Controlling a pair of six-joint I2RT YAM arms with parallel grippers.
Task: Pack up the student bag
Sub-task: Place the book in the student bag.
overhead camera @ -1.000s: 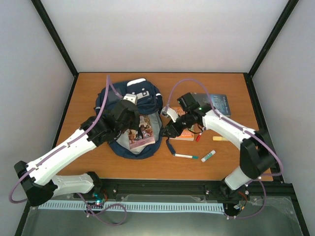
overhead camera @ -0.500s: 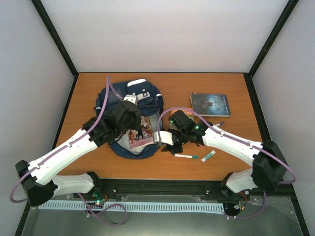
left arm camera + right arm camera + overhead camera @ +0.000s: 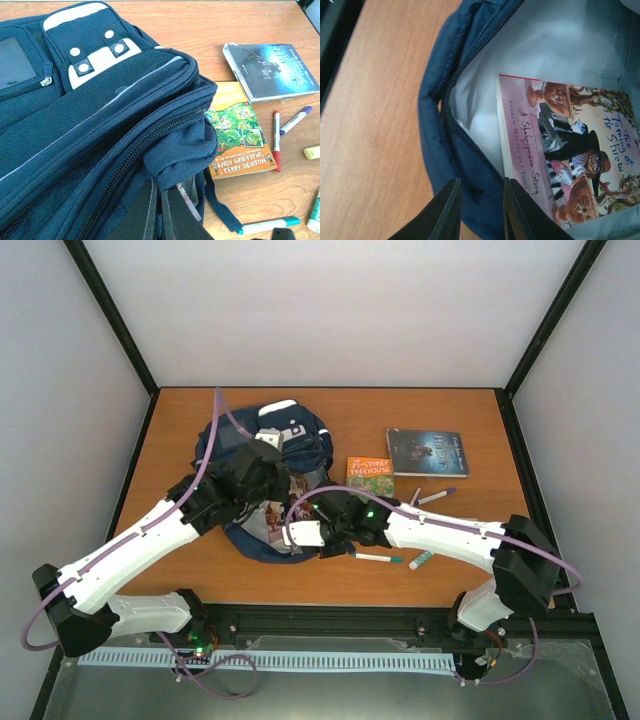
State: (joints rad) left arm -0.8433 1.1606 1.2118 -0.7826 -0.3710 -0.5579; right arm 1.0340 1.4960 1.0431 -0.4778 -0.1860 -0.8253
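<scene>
The student bag [image 3: 300,435] lies open on the left half of the table, navy with a white buckle patch. My left gripper [image 3: 262,473] is shut on a fold of the bag's [image 3: 100,125] upper flap and holds it raised; its fingers [image 3: 150,215] pinch the fabric at the bottom of the left wrist view. A pink Shakespeare story book [image 3: 560,150] lies inside on the pale lining. My right gripper [image 3: 290,535] is at the bag's near rim [image 3: 440,130]. Its jaws [image 3: 481,200] stand narrowly open astride that rim.
An orange Treehouse book [image 3: 370,476] lies right of the bag, a dark book [image 3: 427,452] beyond it. A red pen [image 3: 276,140], purple pen [image 3: 296,120] and yellow highlighter [image 3: 312,152] lie nearby. A teal marker [image 3: 378,558] and glue stick [image 3: 422,560] sit near the front edge.
My right arm has swung left from the orange book to the bag's near rim, and its jaws have narrowed. The orange book now lies uncovered. The left gripper has kept its hold.
</scene>
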